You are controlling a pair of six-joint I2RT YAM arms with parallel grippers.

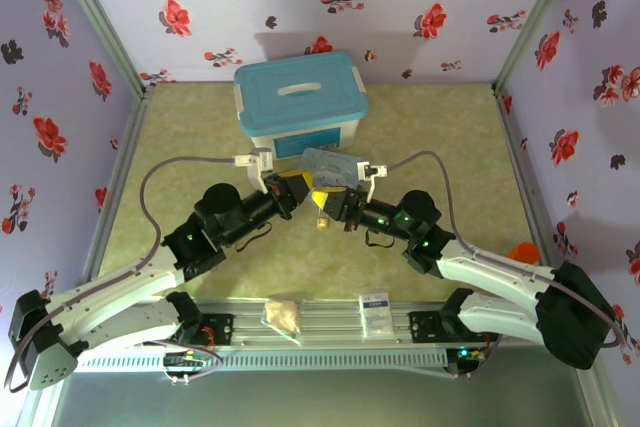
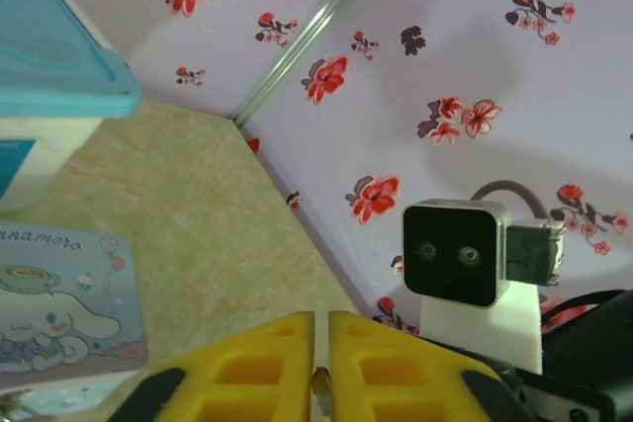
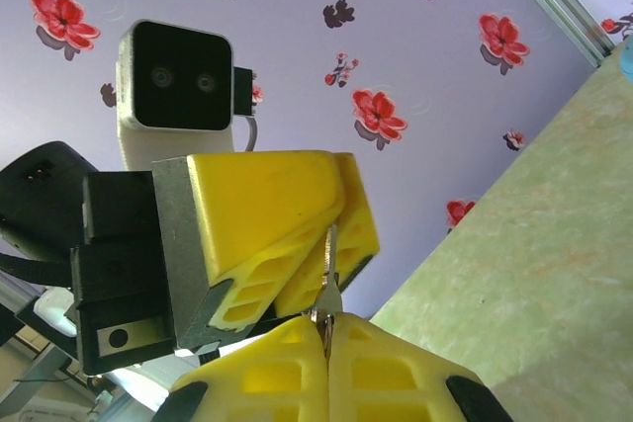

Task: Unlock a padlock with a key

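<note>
Two grippers meet just on the near side of the tin (image 1: 335, 162). The right gripper (image 3: 326, 328) has its fingers pressed together on a slim grey sliver that I take for the key (image 3: 328, 289). The left gripper (image 2: 321, 318) is likewise closed, and appears to pinch the key's far end in its seam.

The padlock (image 1: 322, 219) is the small brass body right at the right gripper's tip, nearer the arms than the tin. I cannot tell whether it hangs or lies on the desk (image 1: 450, 147).

The key's long axis runs straight from one gripper to the other, roughly along the tin's near edge. Its flat stands edge-on to the right wrist camera. Which end is the bit is too small to tell.

To do this step well, I judge that one gripper should end up holding only the key's head, leaving the blade free. The other should steady the padlock with its keyhole facing that blade. Line the axis up first, then push slowly, since a skewed key could slip or jam.
</note>
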